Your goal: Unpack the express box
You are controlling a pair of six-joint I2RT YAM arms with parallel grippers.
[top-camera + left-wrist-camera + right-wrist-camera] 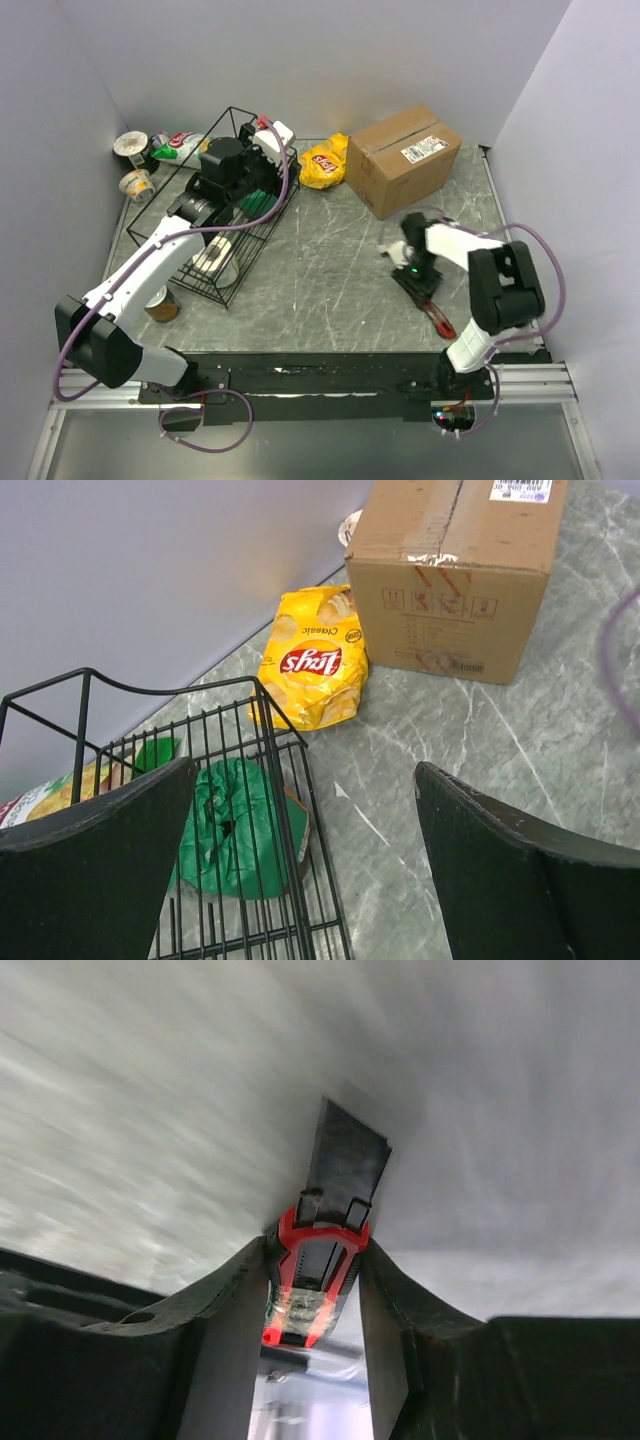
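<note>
The express box (405,158) is a brown carton with a white label, closed and taped, at the back right of the table. It also shows in the left wrist view (455,570). My right gripper (415,278) is shut on a red and black utility knife (438,318), low over the table in front of the box and apart from it. In the right wrist view the knife (340,1175) sits clamped between the fingers of the right gripper (313,1270). My left gripper (265,165) is open and empty above the wire basket; in its own view the left gripper (305,780) has its jaws wide apart.
A black wire basket (230,220) stands at the left with a green packet (235,825) inside. A yellow Lay's chip bag (325,162) lies just left of the box. Cups (132,145) and a snack bag (180,145) sit at the back left. A can (160,305) stands by the left arm.
</note>
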